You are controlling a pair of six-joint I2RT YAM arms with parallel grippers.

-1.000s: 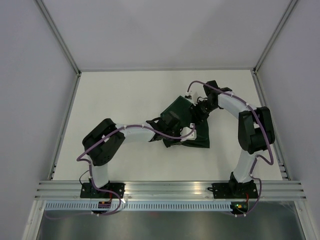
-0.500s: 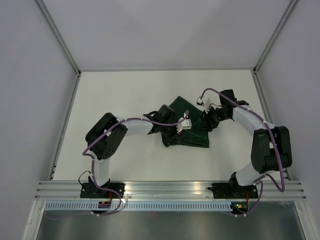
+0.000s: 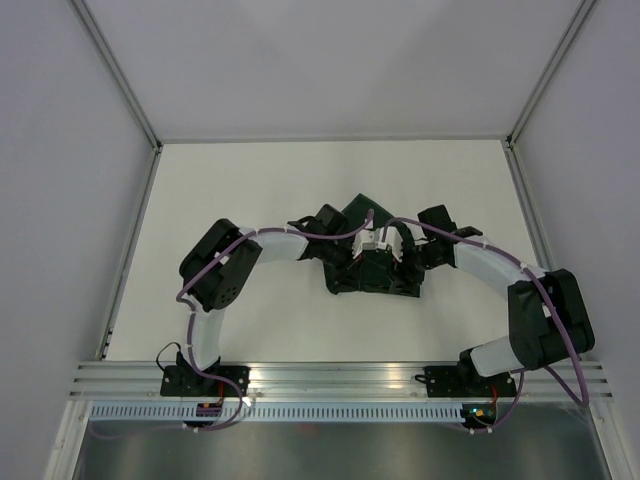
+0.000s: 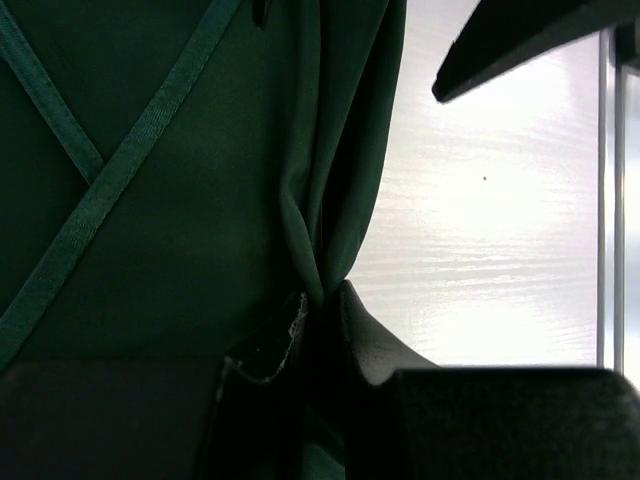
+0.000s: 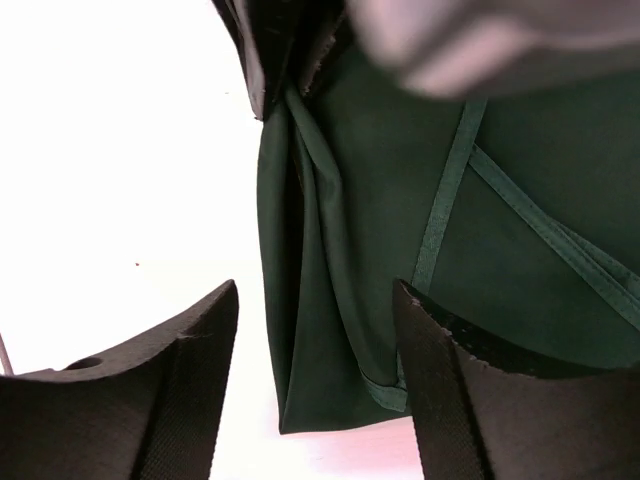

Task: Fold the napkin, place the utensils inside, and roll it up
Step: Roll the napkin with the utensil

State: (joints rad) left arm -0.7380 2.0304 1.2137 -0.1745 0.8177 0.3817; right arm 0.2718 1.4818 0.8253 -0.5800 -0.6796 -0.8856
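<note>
Both hands have drawn closer over the dark green napkin [image 3: 386, 277], now a bunched, folded heap at mid-tabletop [image 3: 240, 190]. Left hand [image 4: 318, 300] pinches a gathered pleat; right hand [image 5: 315, 335] hovers with fingers spread over the napkin's hemmed edge.

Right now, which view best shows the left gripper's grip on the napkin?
The left wrist view: the left gripper pinches a fold of the napkin close up. The right wrist view shows that pinch from opposite; the top view mostly hides it.
</note>
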